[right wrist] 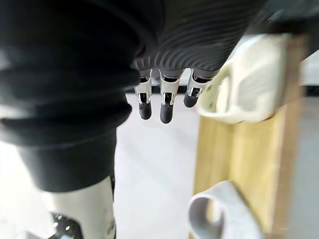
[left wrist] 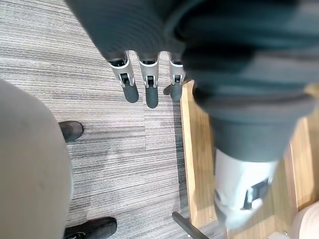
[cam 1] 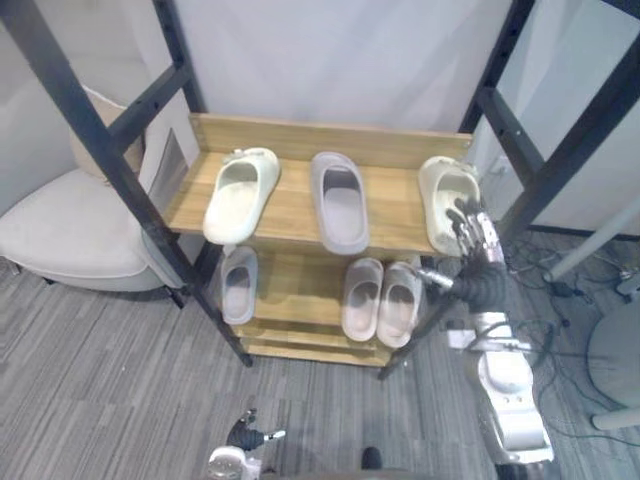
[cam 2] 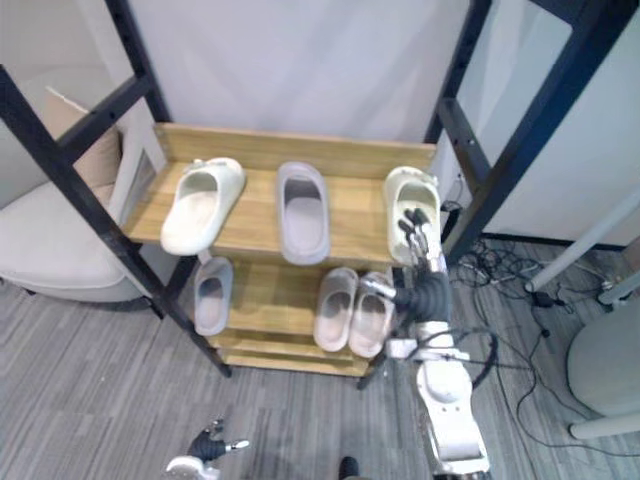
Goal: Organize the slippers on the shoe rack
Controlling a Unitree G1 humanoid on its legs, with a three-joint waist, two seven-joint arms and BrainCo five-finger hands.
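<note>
the shoe rack [cam 1: 295,203], pale wood planks in a black metal frame, stands mid-frame. its upper shelf holds smooth moulded slippers: a cream slipper [cam 1: 240,195] at left, a grey slipper [cam 1: 340,200] in the centre and a second cream slipper [cam 1: 448,198] at right. the lower shelf holds a small grey slipper [cam 1: 238,285] and a pale pair [cam 1: 380,300]. the right hand [cam 1: 475,235], fingers straight and released, is at the second cream slipper's near end, perhaps touching it. the left hand [left wrist: 149,79], at lower centre, hangs relaxed over the striped floor [cam 1: 120,370].
</note>
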